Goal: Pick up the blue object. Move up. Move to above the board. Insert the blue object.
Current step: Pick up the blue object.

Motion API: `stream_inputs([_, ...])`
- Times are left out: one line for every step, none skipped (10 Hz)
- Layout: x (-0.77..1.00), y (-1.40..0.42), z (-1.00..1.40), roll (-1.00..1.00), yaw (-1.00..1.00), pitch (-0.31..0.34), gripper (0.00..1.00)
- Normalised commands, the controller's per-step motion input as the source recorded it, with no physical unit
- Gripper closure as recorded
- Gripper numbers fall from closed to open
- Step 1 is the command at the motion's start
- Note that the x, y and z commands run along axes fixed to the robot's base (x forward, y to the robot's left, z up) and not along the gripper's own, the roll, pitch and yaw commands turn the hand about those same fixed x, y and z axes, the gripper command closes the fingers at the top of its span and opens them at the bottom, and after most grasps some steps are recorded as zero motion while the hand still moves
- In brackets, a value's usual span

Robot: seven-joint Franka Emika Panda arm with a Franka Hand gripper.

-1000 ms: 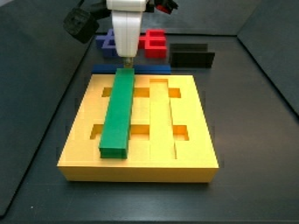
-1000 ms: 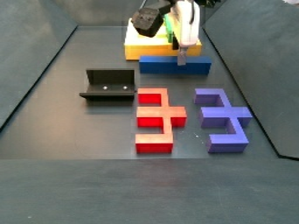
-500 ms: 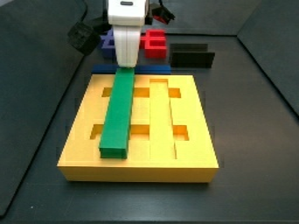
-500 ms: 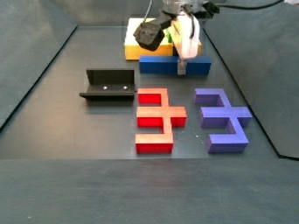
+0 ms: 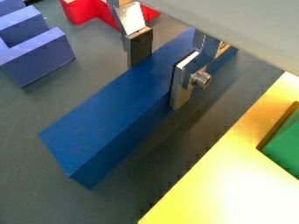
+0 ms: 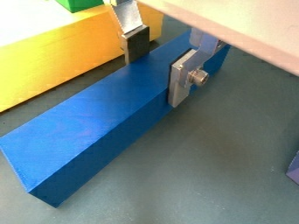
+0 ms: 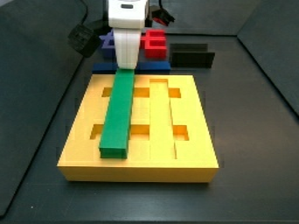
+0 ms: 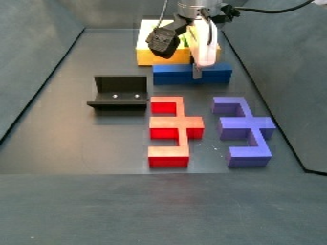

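The blue object (image 5: 117,114) is a long deep-blue bar lying on the floor right beside the board (image 7: 176,114); it shows in both wrist views (image 6: 105,122) and in a side view (image 8: 179,72). My gripper (image 5: 160,77) is lowered over the middle of it, with one finger (image 6: 136,48) on the board side and one finger (image 6: 184,77) on the open side. The jaws straddle the bar and are closing on it. In the side views the gripper (image 7: 125,58) (image 8: 198,67) hangs at the board's far edge. A green bar (image 7: 117,114) lies in one groove of the yellow board.
A red notched piece (image 8: 173,129) and a purplish-blue notched piece (image 8: 243,129) lie on the floor beyond the blue bar. The fixture (image 8: 121,94) stands to one side. Dark walls enclose the floor.
My gripper has come down a little, so its fingers now sit lower on either side of the blue bar. The bar has shifted slightly away from the board; the board has not moved.
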Motion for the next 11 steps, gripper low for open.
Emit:
stream_inputs([0.00,0.00,0.00,0.00,0.00,0.000,1.00])
stream_inputs([0.00,0.00,0.00,0.00,0.00,0.000,1.00])
stream_inputs([0.00,0.00,0.00,0.00,0.00,0.000,1.00])
stream_inputs([0.00,0.00,0.00,0.00,0.00,0.000,1.00])
stream_inputs([0.00,0.00,0.00,0.00,0.00,0.000,1.00])
stream_inputs([0.00,0.00,0.00,0.00,0.00,0.000,1.00])
stream_inputs([0.00,0.00,0.00,0.00,0.00,0.000,1.00])
stream_inputs([0.00,0.00,0.00,0.00,0.00,0.000,1.00])
stream_inputs([0.00,0.00,0.00,0.00,0.00,0.000,1.00])
stream_inputs([0.00,0.00,0.00,0.00,0.00,0.000,1.00])
stream_inputs([0.00,0.00,0.00,0.00,0.00,0.000,1.00])
